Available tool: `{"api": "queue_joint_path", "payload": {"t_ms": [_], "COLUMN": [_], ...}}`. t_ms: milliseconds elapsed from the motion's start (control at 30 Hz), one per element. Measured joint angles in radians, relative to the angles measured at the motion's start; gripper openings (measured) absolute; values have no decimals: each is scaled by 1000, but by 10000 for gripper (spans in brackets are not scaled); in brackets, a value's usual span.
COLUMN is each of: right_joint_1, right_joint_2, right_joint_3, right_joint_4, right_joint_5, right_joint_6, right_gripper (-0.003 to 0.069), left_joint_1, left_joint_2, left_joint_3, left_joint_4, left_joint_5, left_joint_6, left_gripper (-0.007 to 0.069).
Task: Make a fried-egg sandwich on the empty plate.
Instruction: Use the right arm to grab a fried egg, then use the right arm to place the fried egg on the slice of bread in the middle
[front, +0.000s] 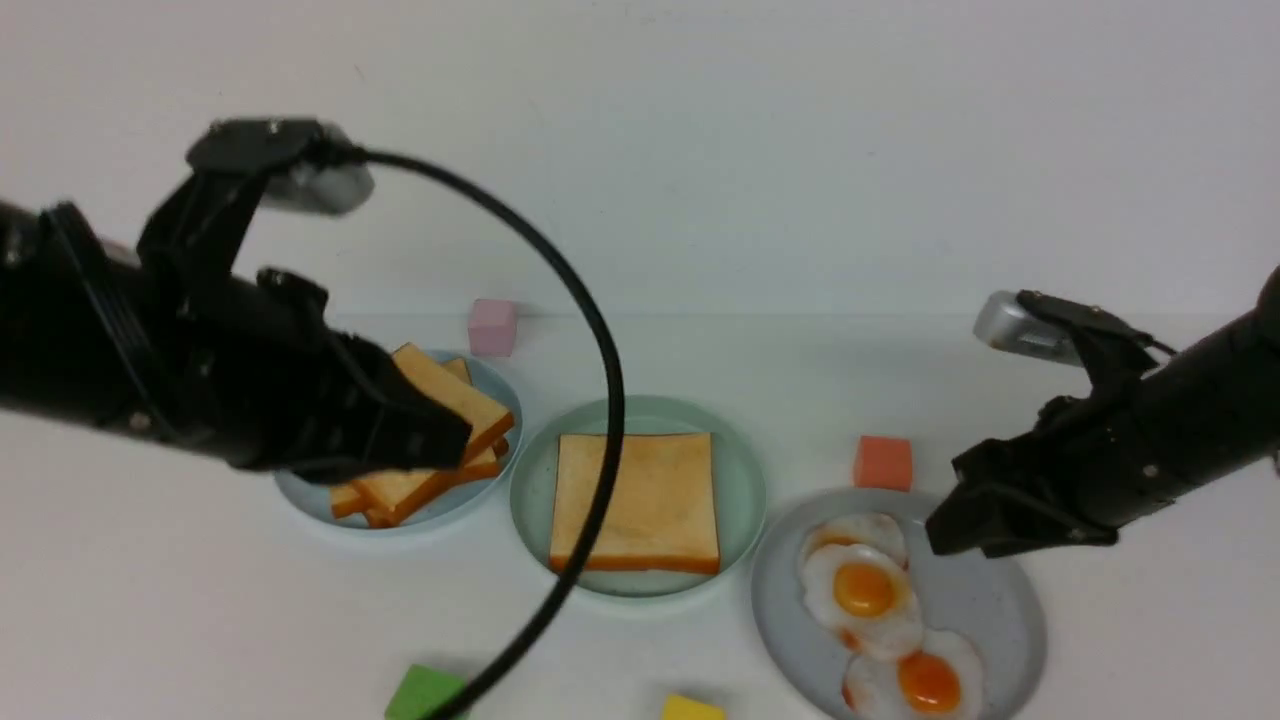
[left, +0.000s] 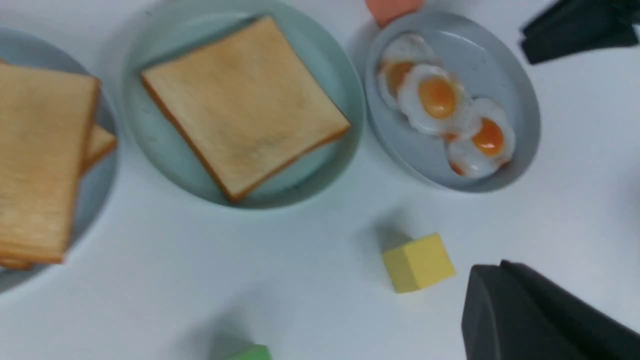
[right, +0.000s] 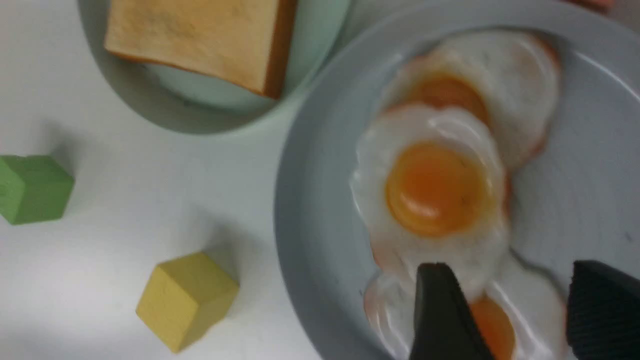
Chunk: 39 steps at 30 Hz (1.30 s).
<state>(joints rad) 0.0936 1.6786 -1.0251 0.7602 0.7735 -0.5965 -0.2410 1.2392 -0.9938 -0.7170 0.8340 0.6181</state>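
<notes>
On your left, the left gripper (front: 435, 440) hangs shut and high up, off to the side of the toast stack (front: 400, 490) on the pale blue plate (front: 305, 500). One toast slice (front: 640, 500) lies flat on the mint-green plate (front: 740, 480), dead center. Your right gripper (front: 945, 535) hangs spread apart and empty over the fried eggs (front: 865, 590) on the grey plate (front: 1000, 620).

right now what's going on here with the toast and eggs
A two-armed robot is building a fried-egg sandwich. One square golden-brown toast slice lies flat on the round mint-green plate in the middle, with no egg on it yet. The right arm's fingers are open and hang over the three white fried eggs on the larger grey plate. The left arm's fingers are shut and high above the table, away from the stack of toast slices on the pale blue plate.
</notes>
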Motion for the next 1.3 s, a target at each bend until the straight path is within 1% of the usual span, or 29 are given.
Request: {"api": "queue_joint_path", "payload": {"t_ms": [67, 200, 600, 667, 733, 767, 800, 867, 900, 933, 1033, 1233, 1300], "right_joint_1": [-2, -2, -14, -14, -16, -17, -17, -17, -17, -17, -17, -15, 8], "right_joint_2": [45, 126, 197, 228, 236, 239, 246, 249, 249, 247, 234, 121, 53], "right_joint_3": [-2, -5, -6, -6, -10, -11, -11, -11, -12, -12, -12, -12, -23], "right_joint_4": [66, 137, 141, 148, 165, 167, 177, 191, 191, 193, 185, 173, 162], "right_joint_5": [-9, -27, -48, -48, -48, -48, -49, -47, -44, -44, -44, -43, -37], "right_joint_6": [-74, -128, -142, -142, -142, -142, -142, -142, -142, -142, -141, -133, -106], "right_gripper": [364, 364, 359, 327, 263, 254, 175, 76, 37, 17, 10, 10, 10], "left_joint_1": [0, 0, 0, 0, 0, 0, 0, 0, 0, 0, 0, 0, 0], "left_joint_2": [5, 9, 9, 9, 9, 9, 9, 9, 9, 9, 9, 9, 9], "left_joint_3": [22, 29, 30, 30, 30, 30, 30, 30, 30, 30, 30, 30, 30], "left_joint_4": [-34, -61, -64, -64, -64, -64, -64, -64, -64, -64, -64, -63, -51], "left_joint_5": [-1, 3, 17, 18, 18, 18, 18, 18, 18, 18, 20, 31, 21], "left_joint_6": [29, 53, 61, 61, 61, 61, 61, 61, 59, 57, 54, 51, 42], "left_gripper": [-13, -13, -13, -13, -13, -13, -13, -13, -13, -13, -13, -13, -11]}}
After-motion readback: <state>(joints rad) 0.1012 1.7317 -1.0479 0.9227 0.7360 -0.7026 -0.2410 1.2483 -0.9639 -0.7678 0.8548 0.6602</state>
